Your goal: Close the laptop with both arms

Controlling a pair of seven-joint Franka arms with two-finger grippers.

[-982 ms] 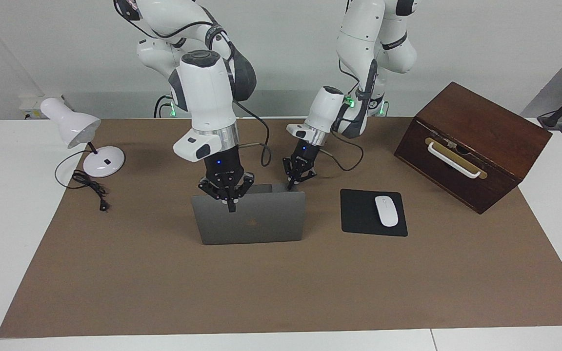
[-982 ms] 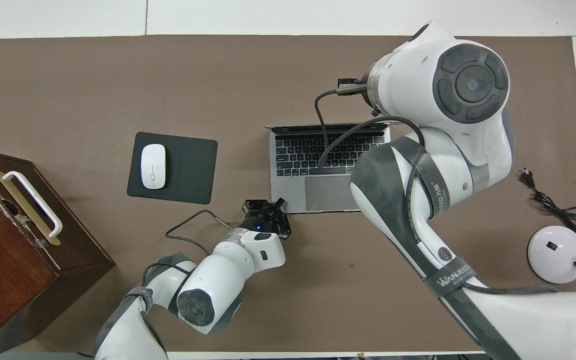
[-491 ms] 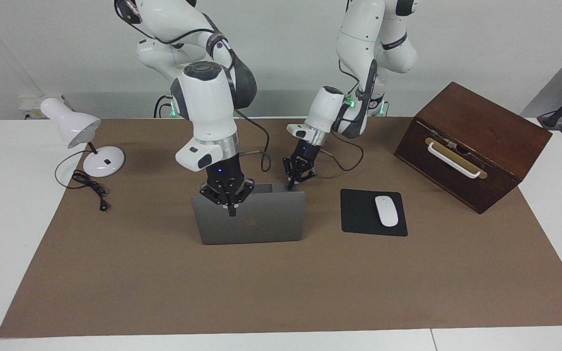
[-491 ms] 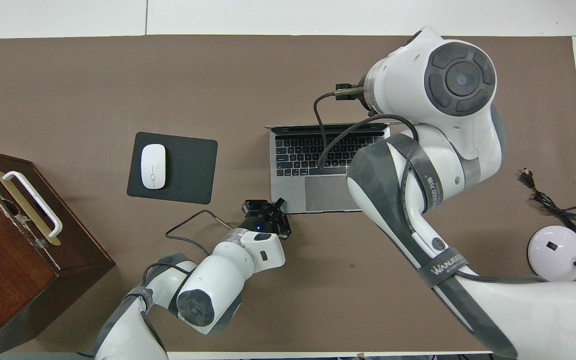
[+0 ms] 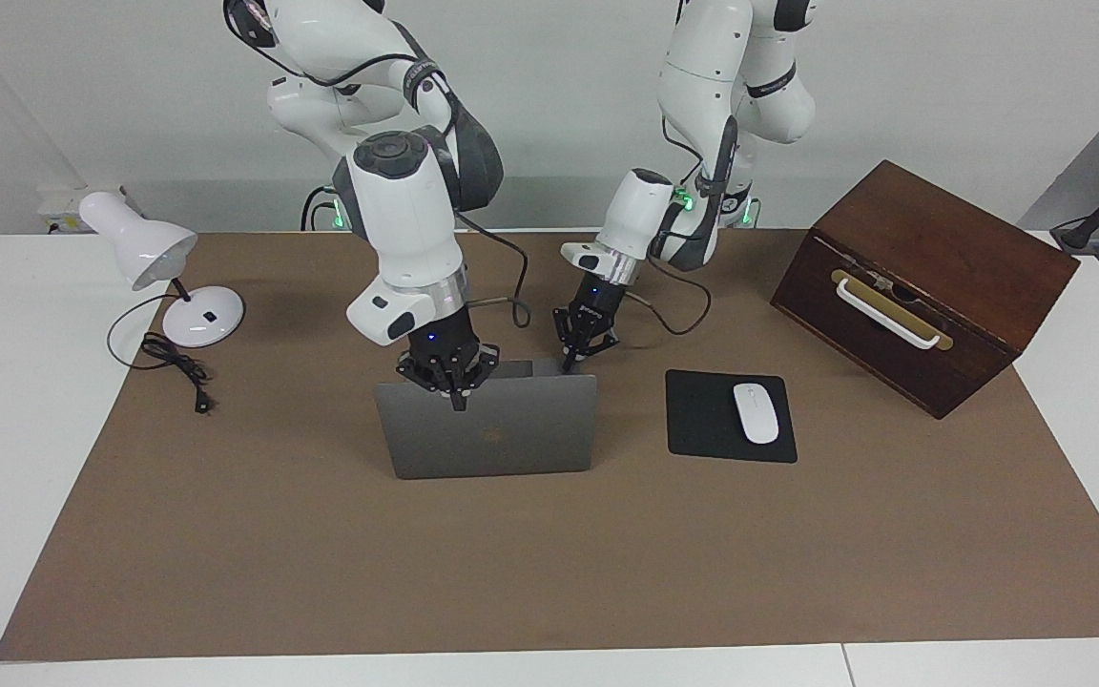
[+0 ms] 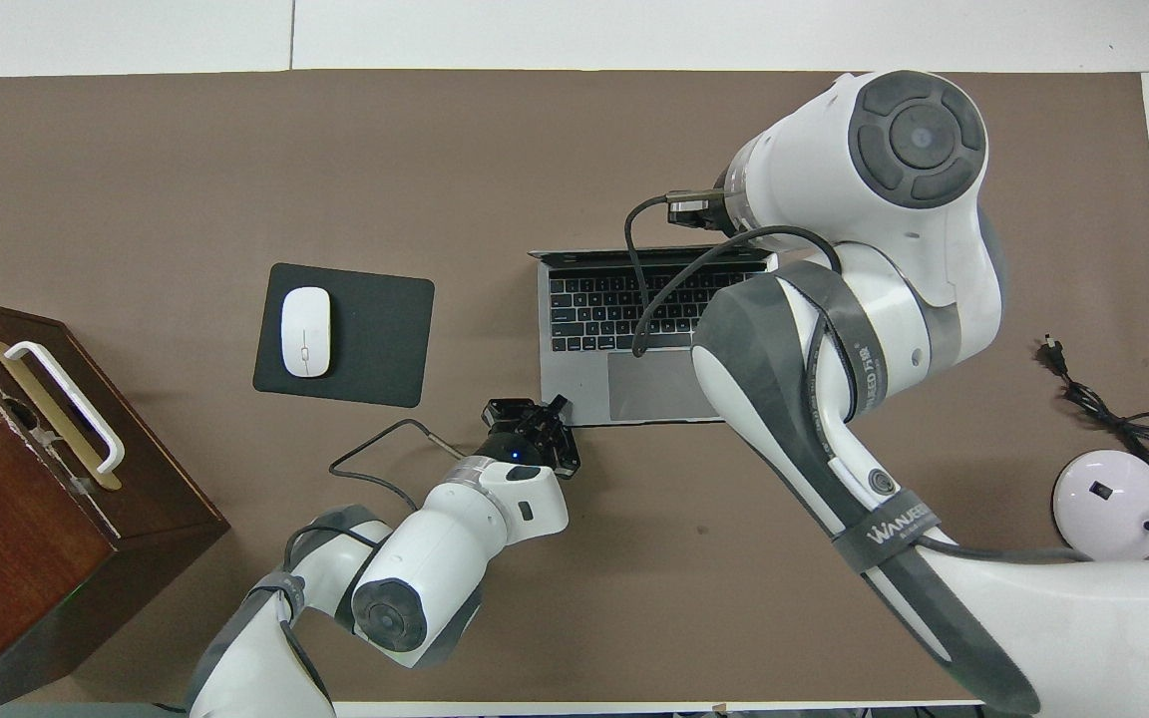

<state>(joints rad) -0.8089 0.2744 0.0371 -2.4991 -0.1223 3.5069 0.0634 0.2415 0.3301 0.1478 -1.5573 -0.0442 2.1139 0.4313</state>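
Note:
The silver-grey laptop [image 5: 492,429] stands open in the middle of the brown mat, its lid upright with its back to the facing camera. Its keyboard [image 6: 599,309] shows in the overhead view. My right gripper [image 5: 455,386] points down at the lid's top edge, with its tip against the back of the lid. In the overhead view it is partly hidden under its own wrist [image 6: 834,170]. My left gripper [image 5: 573,355] is low at the laptop base's corner nearest the robots, toward the left arm's end, and it also shows in the overhead view [image 6: 532,411].
A black mouse pad [image 5: 702,420] with a white mouse [image 5: 756,412] lies beside the laptop toward the left arm's end. A brown wooden box [image 5: 922,286] stands at that end. A white desk lamp [image 5: 168,277] and its cord [image 5: 177,367] are at the right arm's end.
My right arm's wrist has tilted and its gripper has drawn back toward the robots onto the lid's top edge. The lid and the left arm have not visibly moved.

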